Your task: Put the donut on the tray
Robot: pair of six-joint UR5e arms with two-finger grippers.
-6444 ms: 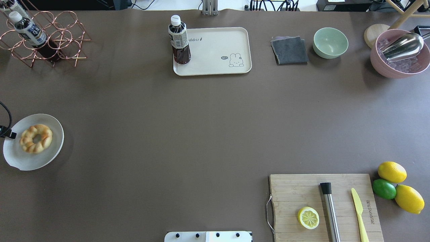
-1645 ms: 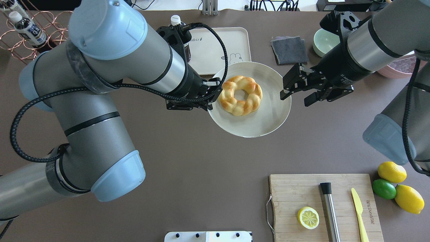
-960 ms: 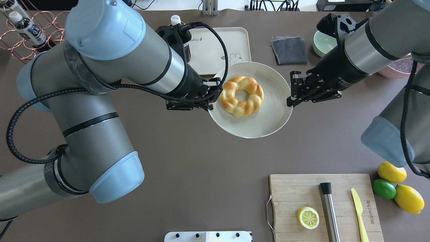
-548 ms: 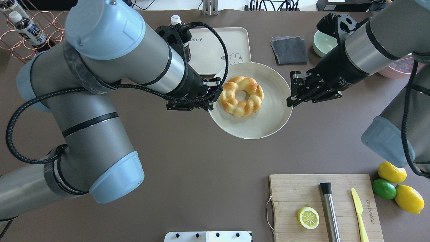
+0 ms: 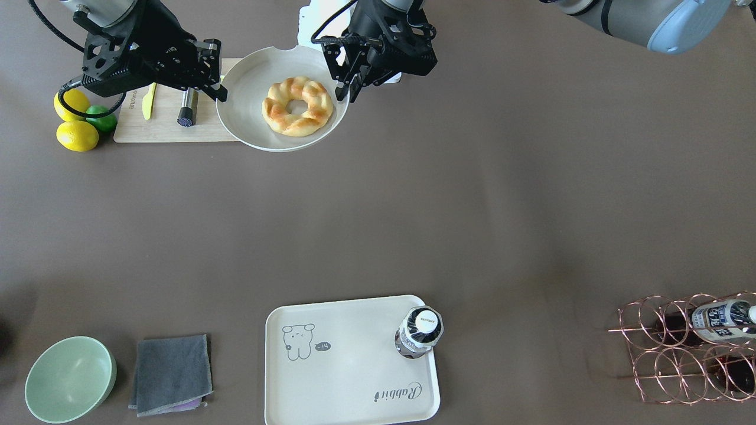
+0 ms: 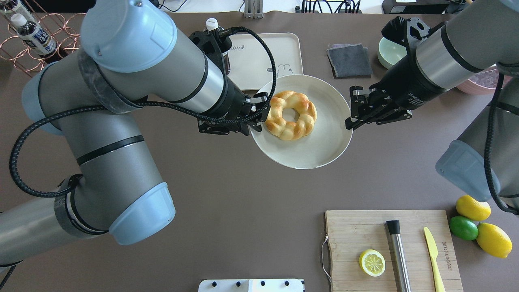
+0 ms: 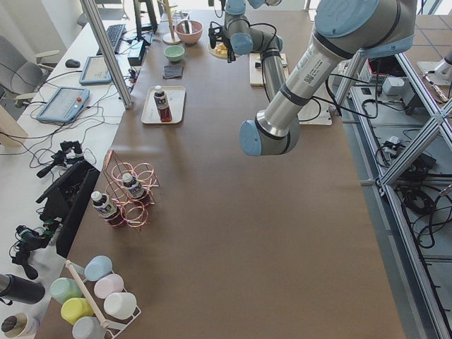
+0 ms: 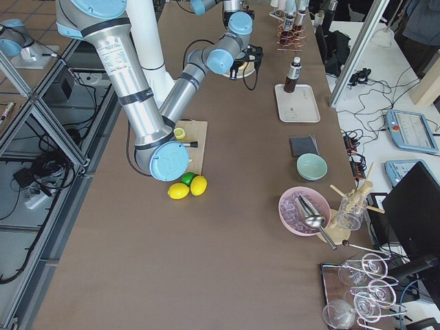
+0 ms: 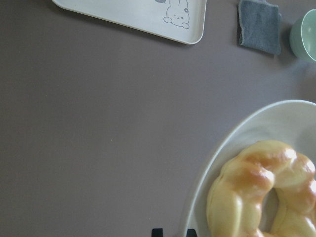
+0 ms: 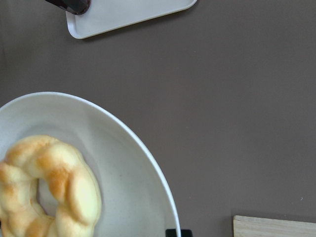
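Plate (image 6: 324, 146) with donut (image 6: 290, 115), slightly further left.

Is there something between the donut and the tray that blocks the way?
Nothing visible does: only bare table lies between the donut on its plate and the tray. A bottle stands on one tray corner.

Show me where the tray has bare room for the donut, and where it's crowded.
The tray is bare across its middle, between the bear drawing and the bottle, down to the Rabbit lettering. The bottle's corner is crowded. The table between tray and the plate carrying the donut is bare too.
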